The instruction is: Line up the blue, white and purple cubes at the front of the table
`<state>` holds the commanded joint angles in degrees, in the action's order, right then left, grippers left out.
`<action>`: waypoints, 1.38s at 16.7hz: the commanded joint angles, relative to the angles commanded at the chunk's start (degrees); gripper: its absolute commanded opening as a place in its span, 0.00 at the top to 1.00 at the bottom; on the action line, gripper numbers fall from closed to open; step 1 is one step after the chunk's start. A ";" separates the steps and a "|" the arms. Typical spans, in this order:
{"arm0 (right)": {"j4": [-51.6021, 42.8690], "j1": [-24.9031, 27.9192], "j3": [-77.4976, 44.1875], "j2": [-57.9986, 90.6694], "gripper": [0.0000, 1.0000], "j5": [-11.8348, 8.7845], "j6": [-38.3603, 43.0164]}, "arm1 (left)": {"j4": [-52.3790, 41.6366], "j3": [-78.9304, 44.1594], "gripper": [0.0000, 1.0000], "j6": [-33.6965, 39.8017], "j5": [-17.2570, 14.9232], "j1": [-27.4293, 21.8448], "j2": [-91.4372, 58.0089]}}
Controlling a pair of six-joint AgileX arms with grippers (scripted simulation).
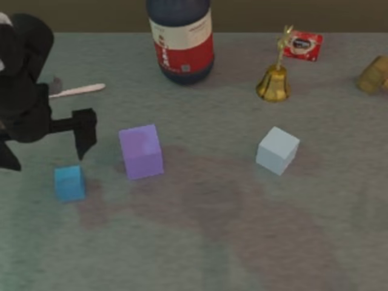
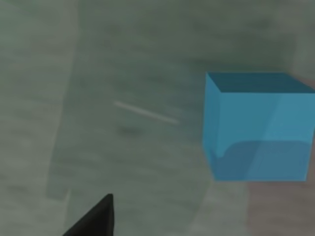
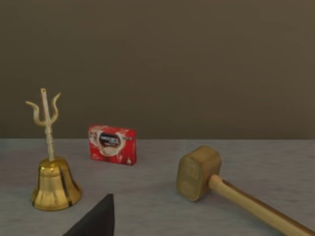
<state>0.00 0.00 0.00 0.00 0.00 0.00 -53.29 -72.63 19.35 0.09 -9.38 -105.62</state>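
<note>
Matte blue cube (image 1: 70, 183) (sharp-edged) sits on mottled table (image 1: 212, 242) below left gripper (image 1: 45, 142), fingers spread.

The table (image 1: 339, 200) has a matt, mottled, cloth-like surface with faint darker stains. The blue cube (image 1: 70, 183), purple cube (image 1: 141, 151) and white cube (image 1: 277, 150) are smooth and matt. The bell (image 3: 55, 184) looks like polished brass, glossy. The mallet (image 3: 199, 173) appears wooden with a soft sheen. The red packet (image 3: 112, 144) looks like printed card. The bottle (image 1: 180, 37) is dark and glossy with a paper-like label.
</note>
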 joint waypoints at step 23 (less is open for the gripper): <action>0.00 0.00 0.00 0.00 0.00 0.00 0.00 | 15.59 4.03 0.00 0.99 -0.22 -0.46 -15.27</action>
<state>0.00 0.00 0.00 0.00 0.00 0.00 -37.70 -68.60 20.34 -0.13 -9.84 -120.89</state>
